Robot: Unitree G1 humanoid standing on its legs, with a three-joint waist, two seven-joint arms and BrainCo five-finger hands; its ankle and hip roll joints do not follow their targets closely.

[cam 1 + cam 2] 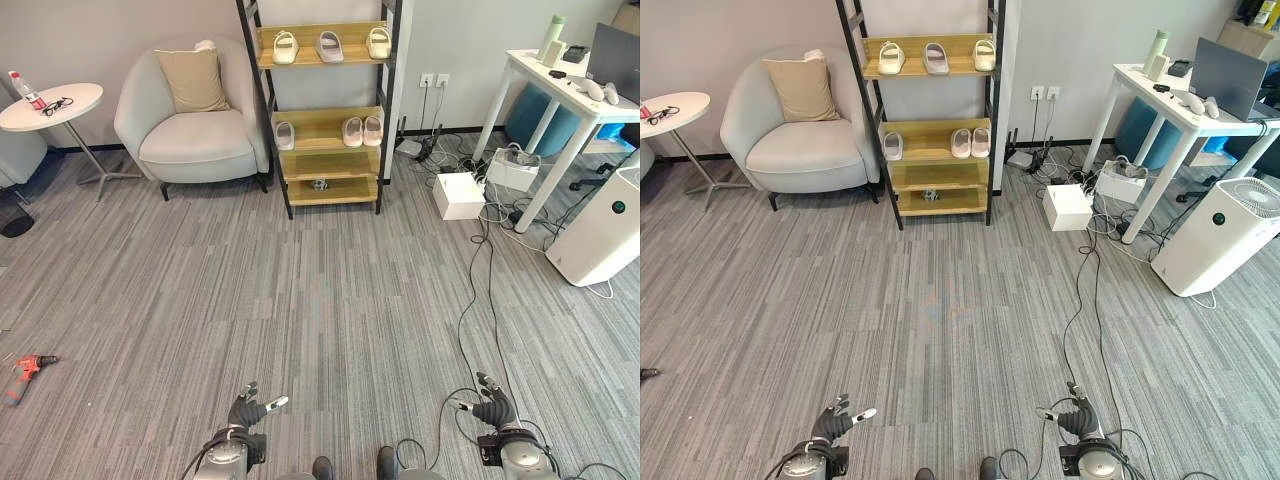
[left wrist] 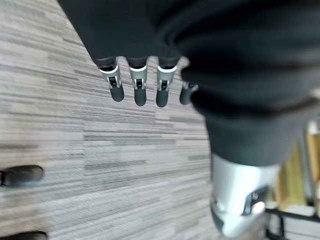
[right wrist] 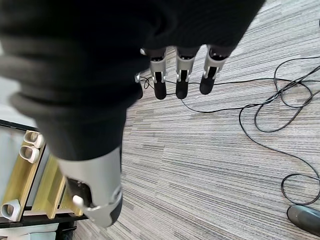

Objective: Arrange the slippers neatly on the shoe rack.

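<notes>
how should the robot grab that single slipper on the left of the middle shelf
Judging by its pose, grip the lone slipper across its strap or near heel end, coming from the rack's open front. It lies lengthwise, with clear shelf beside it. Both the left hand and right hand hang open.

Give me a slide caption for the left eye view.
Six pale slippers on the wooden shoe rack; both hands open, empty, low over grey carpet.
</notes>
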